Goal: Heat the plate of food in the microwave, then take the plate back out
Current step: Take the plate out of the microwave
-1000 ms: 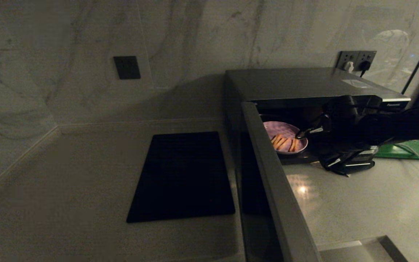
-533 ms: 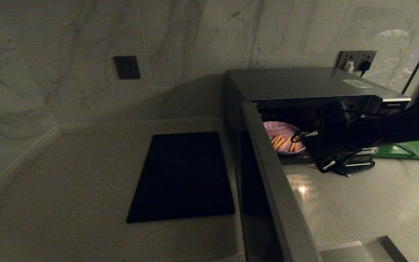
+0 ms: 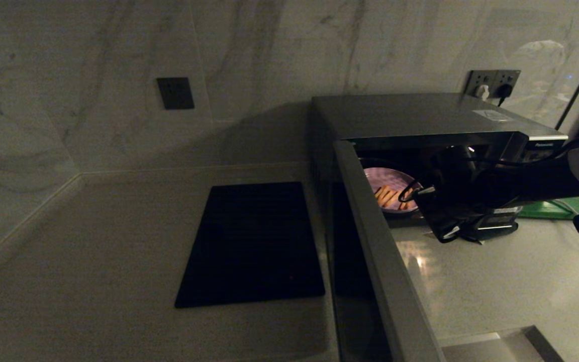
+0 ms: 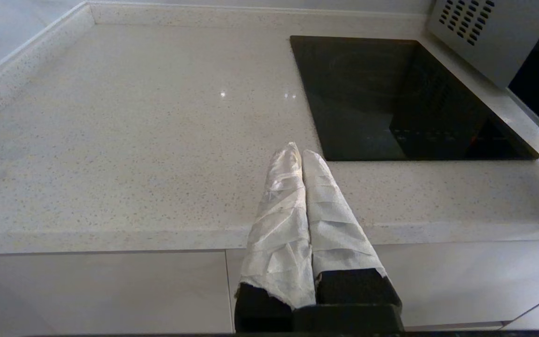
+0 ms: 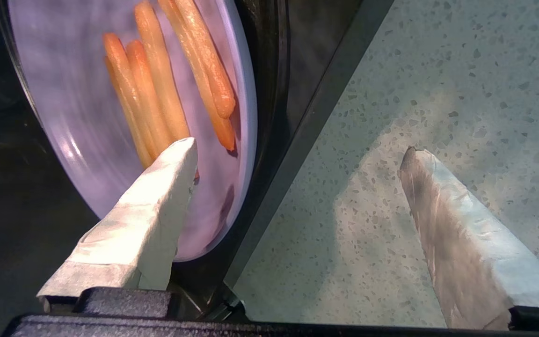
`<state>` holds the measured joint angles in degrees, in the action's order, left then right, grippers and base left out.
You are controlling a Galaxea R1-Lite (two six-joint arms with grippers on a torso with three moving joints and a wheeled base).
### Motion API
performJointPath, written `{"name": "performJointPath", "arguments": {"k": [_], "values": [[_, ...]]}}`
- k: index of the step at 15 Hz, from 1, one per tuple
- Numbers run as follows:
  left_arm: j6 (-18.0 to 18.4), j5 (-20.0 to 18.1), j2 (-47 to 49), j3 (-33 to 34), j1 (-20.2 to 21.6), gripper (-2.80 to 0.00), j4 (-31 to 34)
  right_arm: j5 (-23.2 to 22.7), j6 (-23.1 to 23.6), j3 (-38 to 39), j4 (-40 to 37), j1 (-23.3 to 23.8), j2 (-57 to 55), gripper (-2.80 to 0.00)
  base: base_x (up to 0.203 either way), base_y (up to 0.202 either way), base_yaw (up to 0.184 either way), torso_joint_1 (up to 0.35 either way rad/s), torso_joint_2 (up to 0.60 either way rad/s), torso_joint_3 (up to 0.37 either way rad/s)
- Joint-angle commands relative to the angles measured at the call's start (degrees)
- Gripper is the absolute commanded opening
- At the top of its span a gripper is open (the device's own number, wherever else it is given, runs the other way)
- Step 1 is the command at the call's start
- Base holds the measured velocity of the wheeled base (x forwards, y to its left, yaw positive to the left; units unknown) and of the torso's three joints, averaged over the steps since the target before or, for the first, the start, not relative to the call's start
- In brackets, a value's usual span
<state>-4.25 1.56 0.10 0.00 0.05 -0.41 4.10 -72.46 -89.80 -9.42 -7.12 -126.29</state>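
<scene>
The microwave (image 3: 410,113) stands on the counter with its door (image 3: 370,241) swung out towards me. Inside lies the plate of food (image 3: 387,183), pale lavender with orange sticks (image 5: 157,93). My right gripper (image 3: 417,198) is open at the oven's mouth. In the right wrist view, one wrapped finger (image 5: 148,220) hangs over the near part of the plate (image 5: 87,140), while the other (image 5: 461,243) is over the speckled counter outside, so the right gripper (image 5: 297,150) straddles the plate's rim. Nothing is held. My left gripper (image 4: 301,152) is shut and parked at the counter's front edge.
A flat black slab (image 3: 254,241) lies on the counter left of the open door. A green board (image 3: 561,206) sits behind my right arm, with wall sockets (image 3: 493,83) above the oven. The door blocks the way between slab and oven mouth.
My right arm has pushed further left and a little lower into the oven's mouth, bringing the open gripper over the plate's near rim. The plate has not moved.
</scene>
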Motion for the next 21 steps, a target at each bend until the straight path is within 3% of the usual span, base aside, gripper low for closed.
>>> {"name": "performJointPath", "arguments": {"k": [1,21], "values": [[-0.1,0.0,0.0,0.0,0.0,-2.8,0.0,0.0,-0.1,-0.3,-0.1,-0.4,-0.4,0.0,0.0,0.0,0.0,0.0,0.0,0.0],[-0.1,0.0,0.0,0.0,0.0,-2.8,0.0,0.8,1.6,0.1,-0.5,-1.1,-2.1,0.0,0.0,0.0,0.0,0.0,0.0,0.0]]}}
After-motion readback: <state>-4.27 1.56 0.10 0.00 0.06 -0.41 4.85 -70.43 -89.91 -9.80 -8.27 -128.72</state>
